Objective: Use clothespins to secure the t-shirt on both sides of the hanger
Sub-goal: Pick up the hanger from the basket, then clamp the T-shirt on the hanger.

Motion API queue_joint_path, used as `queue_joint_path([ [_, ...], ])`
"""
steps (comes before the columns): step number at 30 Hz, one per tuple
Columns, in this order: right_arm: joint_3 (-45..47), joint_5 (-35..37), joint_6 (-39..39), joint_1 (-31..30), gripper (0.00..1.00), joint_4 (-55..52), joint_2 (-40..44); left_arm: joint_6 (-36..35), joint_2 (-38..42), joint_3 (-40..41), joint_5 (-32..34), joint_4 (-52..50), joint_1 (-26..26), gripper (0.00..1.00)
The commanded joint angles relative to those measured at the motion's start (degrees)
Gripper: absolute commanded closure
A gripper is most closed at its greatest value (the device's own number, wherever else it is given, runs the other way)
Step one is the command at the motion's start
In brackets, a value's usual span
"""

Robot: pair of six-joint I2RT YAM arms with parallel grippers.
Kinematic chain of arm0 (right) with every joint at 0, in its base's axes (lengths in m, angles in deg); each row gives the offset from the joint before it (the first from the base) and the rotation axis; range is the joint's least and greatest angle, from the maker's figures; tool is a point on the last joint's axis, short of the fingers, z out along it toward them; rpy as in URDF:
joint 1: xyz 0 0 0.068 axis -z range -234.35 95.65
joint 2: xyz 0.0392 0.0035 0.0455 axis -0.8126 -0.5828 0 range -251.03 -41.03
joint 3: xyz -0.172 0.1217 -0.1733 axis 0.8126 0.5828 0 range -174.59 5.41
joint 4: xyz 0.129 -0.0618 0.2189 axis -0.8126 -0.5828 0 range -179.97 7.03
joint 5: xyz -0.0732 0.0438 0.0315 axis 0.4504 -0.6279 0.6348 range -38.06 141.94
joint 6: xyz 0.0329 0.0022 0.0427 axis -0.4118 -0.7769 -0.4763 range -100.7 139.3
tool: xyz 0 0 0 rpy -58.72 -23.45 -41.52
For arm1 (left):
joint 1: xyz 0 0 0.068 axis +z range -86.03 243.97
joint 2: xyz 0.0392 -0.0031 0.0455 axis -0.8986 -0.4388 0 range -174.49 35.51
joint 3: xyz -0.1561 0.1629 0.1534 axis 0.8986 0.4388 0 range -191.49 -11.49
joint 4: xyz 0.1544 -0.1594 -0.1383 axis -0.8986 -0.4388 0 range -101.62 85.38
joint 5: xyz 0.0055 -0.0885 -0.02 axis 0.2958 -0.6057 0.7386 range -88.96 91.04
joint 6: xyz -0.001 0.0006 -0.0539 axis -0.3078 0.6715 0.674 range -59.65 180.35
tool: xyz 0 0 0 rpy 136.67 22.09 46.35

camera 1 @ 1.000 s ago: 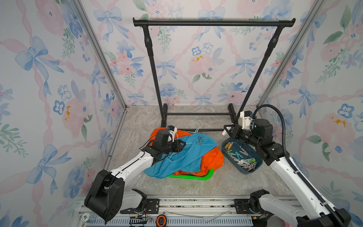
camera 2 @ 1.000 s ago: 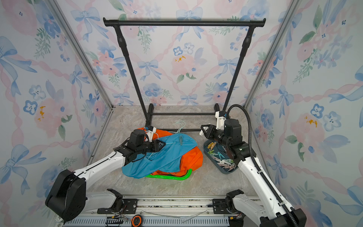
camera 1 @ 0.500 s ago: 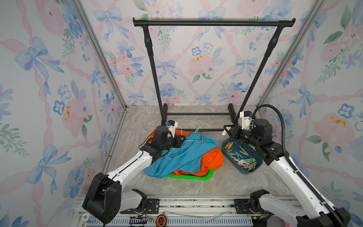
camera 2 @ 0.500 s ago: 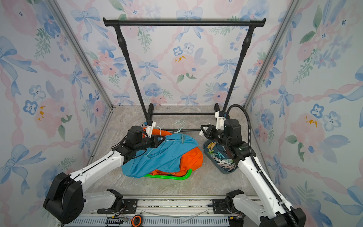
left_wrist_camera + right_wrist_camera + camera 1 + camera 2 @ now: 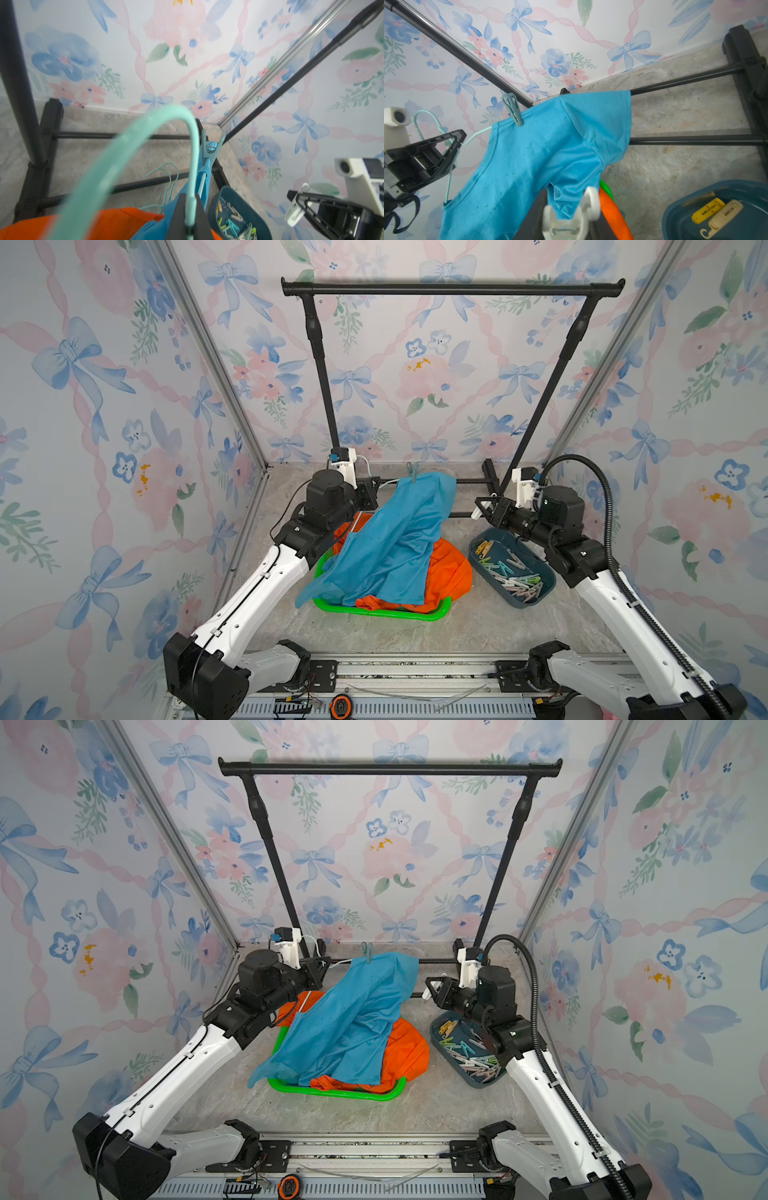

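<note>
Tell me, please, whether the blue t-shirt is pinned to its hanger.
On one side only: a teal clothespin clamps the t-shirt onto the hanger; the other shoulder shows no pin.

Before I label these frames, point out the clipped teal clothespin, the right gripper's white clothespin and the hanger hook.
teal clothespin [image 5: 512, 110]: right wrist view, middle.
white clothespin [image 5: 563, 228]: right wrist view, body.
hanger hook [image 5: 148, 120]: left wrist view, curve.

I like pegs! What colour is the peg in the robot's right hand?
The peg is white; the right wrist view shows it best.
</note>
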Motion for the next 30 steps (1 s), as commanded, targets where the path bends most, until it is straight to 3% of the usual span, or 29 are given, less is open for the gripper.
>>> queue_joint_path([
  [1,-3.68,-0.61,0.63,-0.85,0.70,-0.21,-0.10,1.00,0.60,-9.29,11.44,-2.42,0.41,1.00],
  [6,-6.81,-1.03,-0.05,-1.66,0.70,1.84,-0.75,2.54,-1.82,-21.47,22.51,-4.05,-1.09,1.00],
  [9,-8.85,-0.42,0.03,-3.76,0.70,3.25,-1.70,-0.31,-3.15,-24.98,35.03,-2.31,-7.23,1.00],
  [12,-9.94,1.45,0.03,-6.54,0.70,5.47,-2.80,-1.32,-5.21,-25.68,42.37,-0.57,-11.53,1.00],
  [21,-7.16,8.12,-3.66,-14.11,0.71,18.79,-5.28,15.32,-7.67,-14.67,49.01,-1.01,-11.98,1.00],
  [30,-5.39,13.62,-5.72,-23.18,0.72,32.17,-11.44,23.11,-13.20,-15.67,51.23,-2.94,-11.89,1.00],
])
